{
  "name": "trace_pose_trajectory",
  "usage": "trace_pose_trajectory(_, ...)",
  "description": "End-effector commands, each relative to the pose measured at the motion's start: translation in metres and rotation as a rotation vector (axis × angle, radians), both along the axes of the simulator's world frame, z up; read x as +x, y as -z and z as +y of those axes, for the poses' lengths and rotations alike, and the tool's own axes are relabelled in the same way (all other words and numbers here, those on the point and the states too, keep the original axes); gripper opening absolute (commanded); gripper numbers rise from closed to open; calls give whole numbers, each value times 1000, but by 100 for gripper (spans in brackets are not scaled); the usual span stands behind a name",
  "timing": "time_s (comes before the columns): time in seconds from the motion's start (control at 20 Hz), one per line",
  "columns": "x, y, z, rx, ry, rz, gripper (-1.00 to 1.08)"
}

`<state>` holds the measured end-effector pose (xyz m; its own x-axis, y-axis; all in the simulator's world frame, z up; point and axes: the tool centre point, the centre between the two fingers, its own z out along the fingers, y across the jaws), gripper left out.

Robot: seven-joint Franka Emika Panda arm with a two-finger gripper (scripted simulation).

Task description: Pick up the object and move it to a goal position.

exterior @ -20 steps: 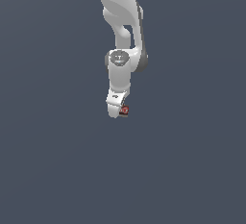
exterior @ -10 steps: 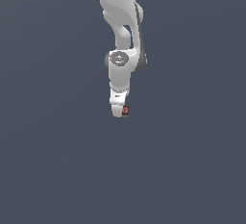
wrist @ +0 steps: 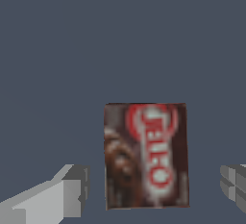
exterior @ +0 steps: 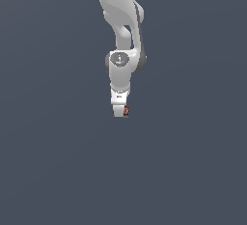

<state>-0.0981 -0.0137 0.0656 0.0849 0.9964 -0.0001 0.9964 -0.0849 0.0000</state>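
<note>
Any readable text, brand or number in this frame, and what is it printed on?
"JELL-O", white letters on a red band, blurred, a likely reading only: on the box lying between the open jaws of the gripper.
Exterior view: the box is too small to read.
No other text visible.

Flat, even, slightly blurry renders

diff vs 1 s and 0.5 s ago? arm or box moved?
Barely anything. In the exterior view the arm's upper housings have shifted slightly toward the view's left, the hand slightly right; the gripper tip sits at nearly the same spot. The red and brown box remains beside the tip. The wrist view shows it between open fingers, apart from both. Nothing grasped or released.
</note>
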Motion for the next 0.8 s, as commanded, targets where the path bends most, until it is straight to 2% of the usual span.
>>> trace_pose_trajectory(0.0,0,2,0,0,0,0,100)
trace_pose_trajectory(0.75,-1,50,0,0,-5,0,100)
